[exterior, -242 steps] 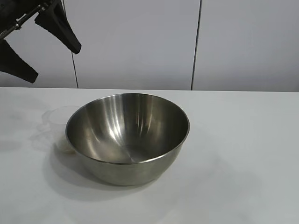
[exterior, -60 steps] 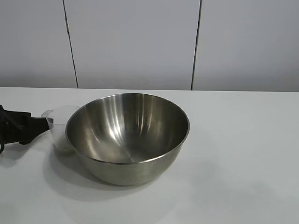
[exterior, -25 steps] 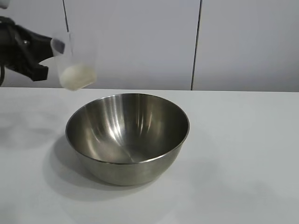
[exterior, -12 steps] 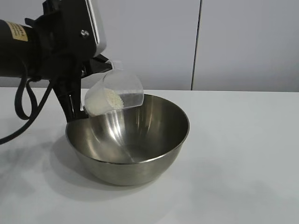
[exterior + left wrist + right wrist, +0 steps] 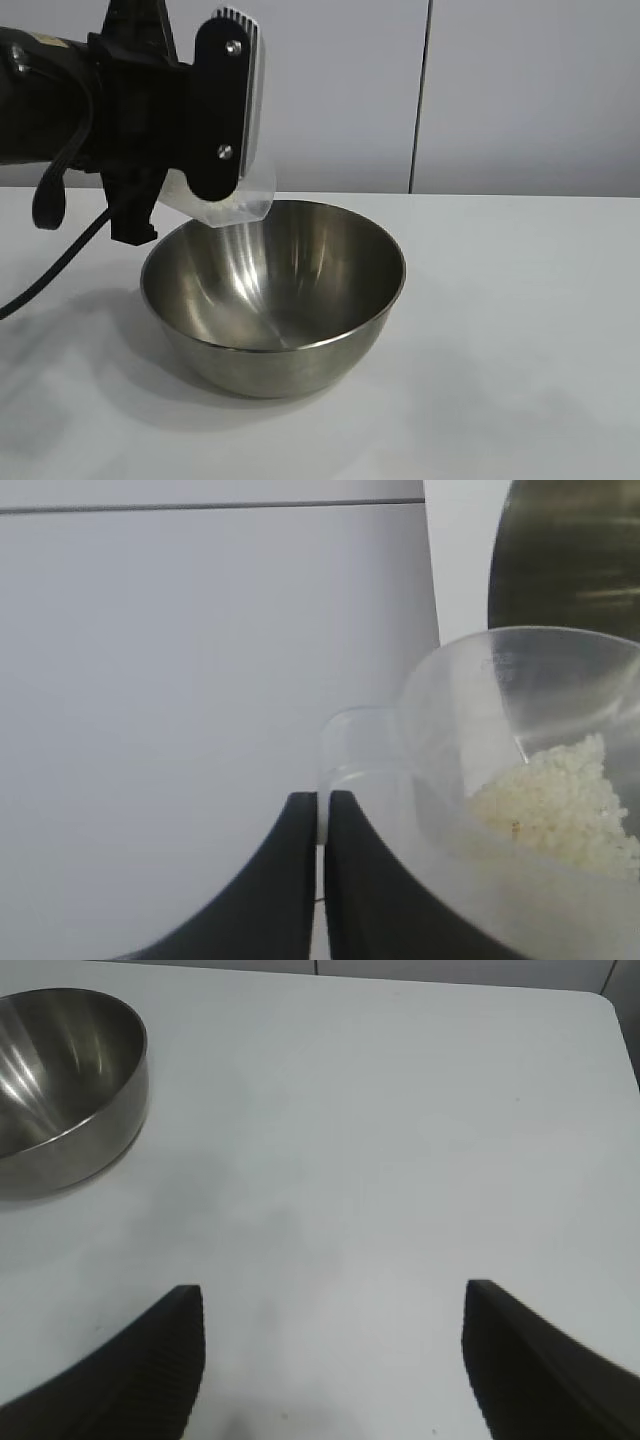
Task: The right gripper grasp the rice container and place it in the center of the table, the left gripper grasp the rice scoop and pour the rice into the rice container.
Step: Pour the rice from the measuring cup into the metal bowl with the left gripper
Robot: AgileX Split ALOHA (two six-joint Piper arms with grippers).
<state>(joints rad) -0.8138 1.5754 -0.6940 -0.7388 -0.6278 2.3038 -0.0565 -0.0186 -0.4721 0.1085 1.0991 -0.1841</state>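
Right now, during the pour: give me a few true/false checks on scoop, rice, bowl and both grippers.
1. The left gripper is shut on the rice scoop by its handle tab. True.
2. The rice scoop stands upright on the table. False: it hangs tilted over the far-left rim of the rice container.
3. The rice is still in the scoop. True, in the left wrist view.
4. The right gripper holds the rice container. False: it is open above the bare table, apart from the bowl.
5. A heap of rice lies in the container. False: none shows in it.
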